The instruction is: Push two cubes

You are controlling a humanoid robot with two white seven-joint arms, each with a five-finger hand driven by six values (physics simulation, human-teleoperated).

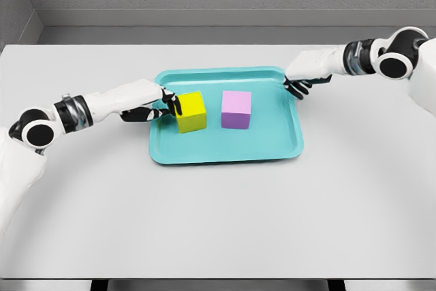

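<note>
Reaching in from the left, my left hand [162, 105] had its dark fingertips touching the left face of the yellow cube [191, 112], fingers loosely curled and gripping nothing. That cube sat on the teal tray [225, 153] left of centre, with the purple cube [236, 110] just beside it, a gap between them. My right hand [302, 85] hung over the tray's far right rim, fingers relaxed, holding nothing. I judged the risk to be an off-centre push: the yellow cube could twist rather than slide, or the whole tray could shift on the white table [218, 223].
</note>
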